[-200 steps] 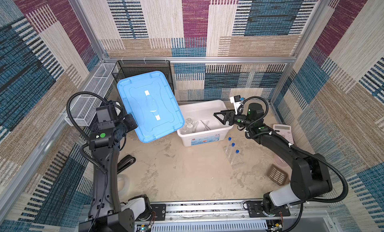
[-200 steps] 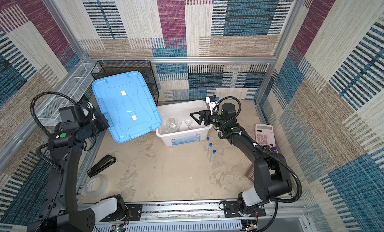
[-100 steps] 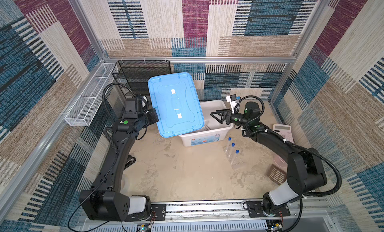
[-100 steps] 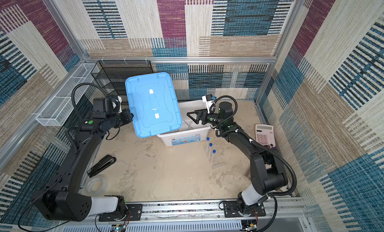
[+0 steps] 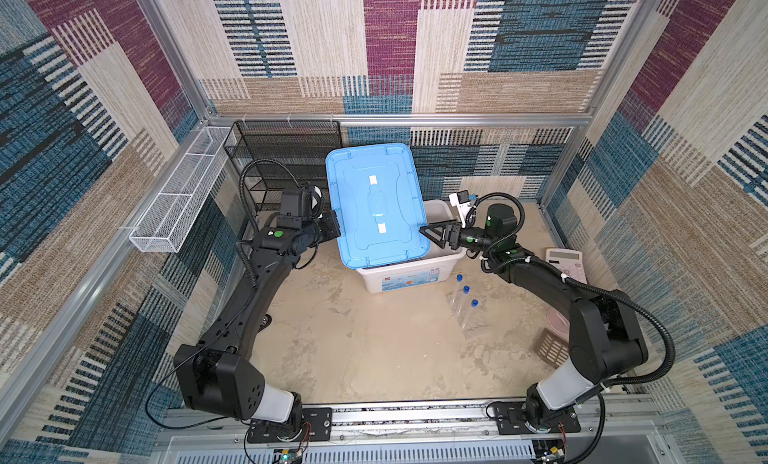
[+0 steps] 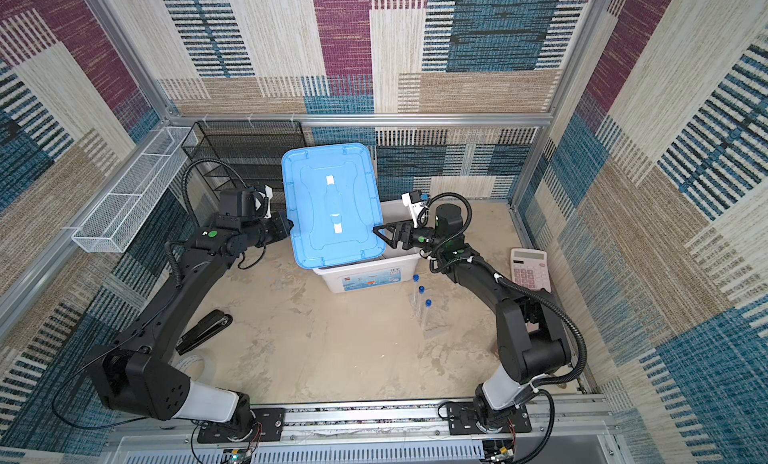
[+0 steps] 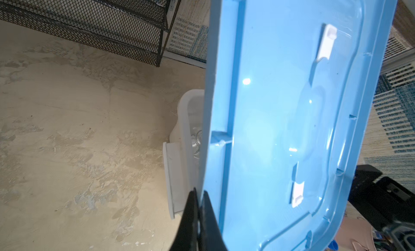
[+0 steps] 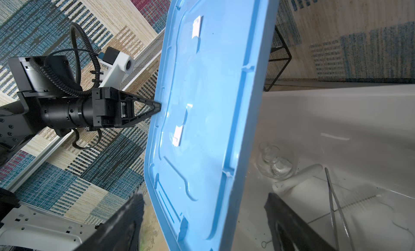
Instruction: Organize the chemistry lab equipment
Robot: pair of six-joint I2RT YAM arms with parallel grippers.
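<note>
Edgewise, left pincer (image 5: 336, 229) nips lid (image 5: 374, 200) (right pincer (image 5: 428, 235) agape).

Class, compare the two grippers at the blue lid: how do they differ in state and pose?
The left gripper is shut on the edge of the blue lid, holding it tilted over the white bin; the right gripper is open and grips nothing. The left gripper's fingers pinch the rim; the right gripper's stand wide apart astride the opposite edge. Both face the lid from opposite sides.
</note>
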